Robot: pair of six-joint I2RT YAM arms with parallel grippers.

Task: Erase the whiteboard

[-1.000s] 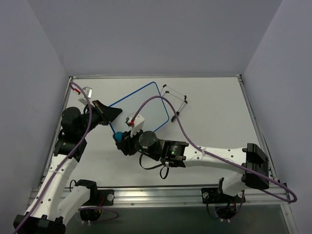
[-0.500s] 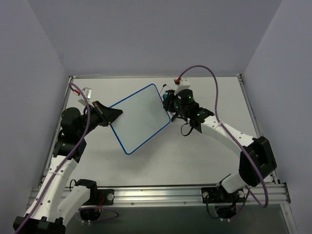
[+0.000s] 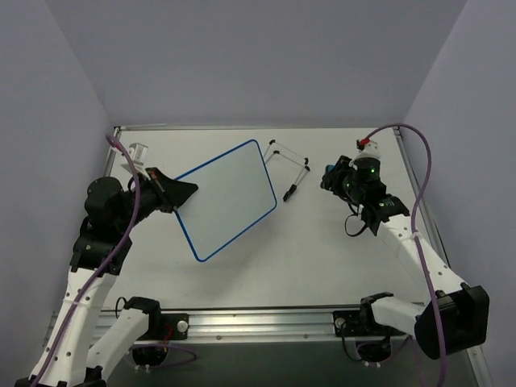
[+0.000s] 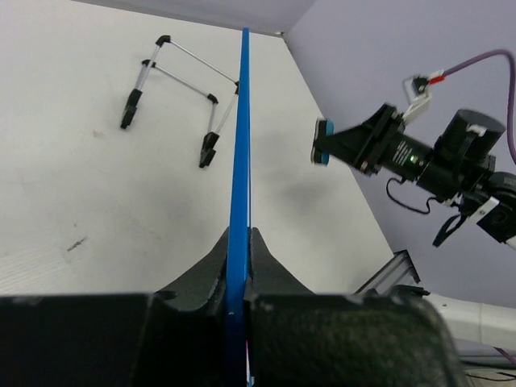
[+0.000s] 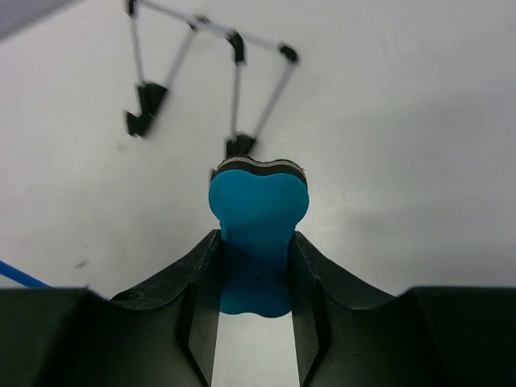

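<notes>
The whiteboard, white with a thin blue rim, shows a blank face and is held off the table, tilted. My left gripper is shut on its left edge; the left wrist view shows the rim edge-on between the jaws. My right gripper is shut on a small blue bone-shaped eraser, well to the right of the board and apart from it. The eraser also shows in the left wrist view.
A thin wire stand with black feet lies on the table behind the board's right corner, also in the right wrist view. Grey walls enclose the table on three sides. A metal rail runs along the near edge.
My right gripper with the eraser swept from the board's lower left across to its upper right, then away to the right. The left arm shifted the board slightly left and down.
</notes>
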